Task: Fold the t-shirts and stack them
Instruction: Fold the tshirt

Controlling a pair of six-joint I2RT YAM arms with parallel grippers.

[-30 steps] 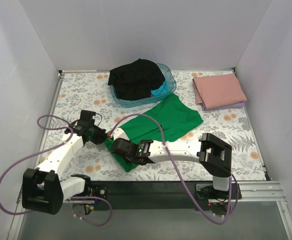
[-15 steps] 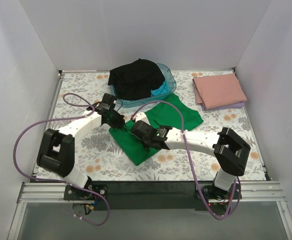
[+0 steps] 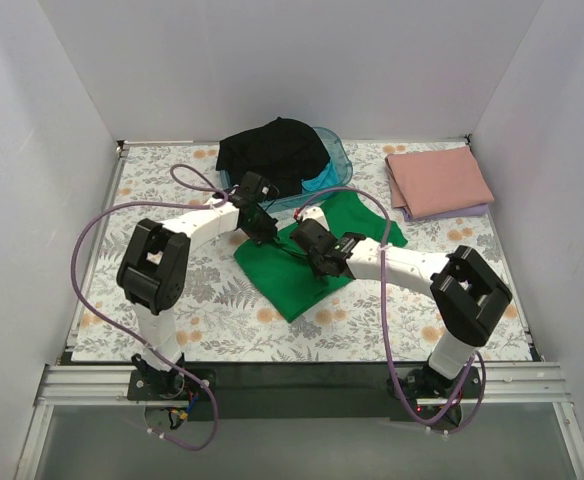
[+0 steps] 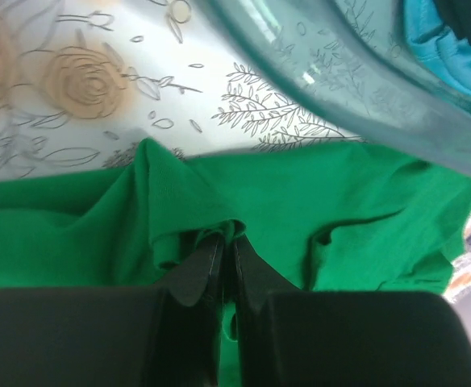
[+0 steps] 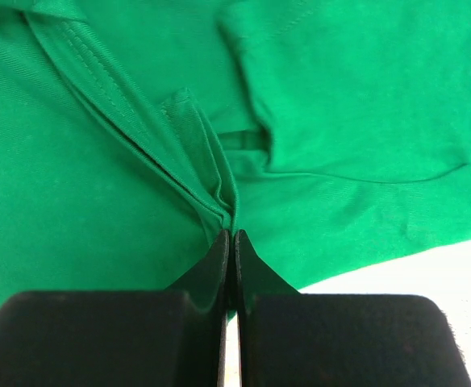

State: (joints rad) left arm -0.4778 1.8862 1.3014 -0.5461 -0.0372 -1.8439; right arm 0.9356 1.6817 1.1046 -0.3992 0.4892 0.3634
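Note:
The bright green t-shirt [image 3: 290,276] lies partly folded at the table's middle. My left gripper [image 3: 264,232] is shut on a pinch of its far left edge, seen in the left wrist view [image 4: 229,235]. My right gripper [image 3: 317,252] is shut on a bunched hem of the same shirt [image 5: 231,230] a little to the right. A black t-shirt [image 3: 272,155] is heaped over a turquoise one [image 3: 320,180] in the tub. A folded dusty pink t-shirt [image 3: 439,179] lies on a lilac one [image 3: 472,211] at the back right.
The translucent blue tub [image 3: 340,158] stands at the back centre, just beyond my left gripper; its rim fills the top of the left wrist view [image 4: 356,101]. The floral table cover [image 3: 162,190] spans the table. White walls enclose three sides.
Both grippers have carried the green shirt's near edge away from the front, toward the tub, folding it over. Both arms are now bent at the elbow.

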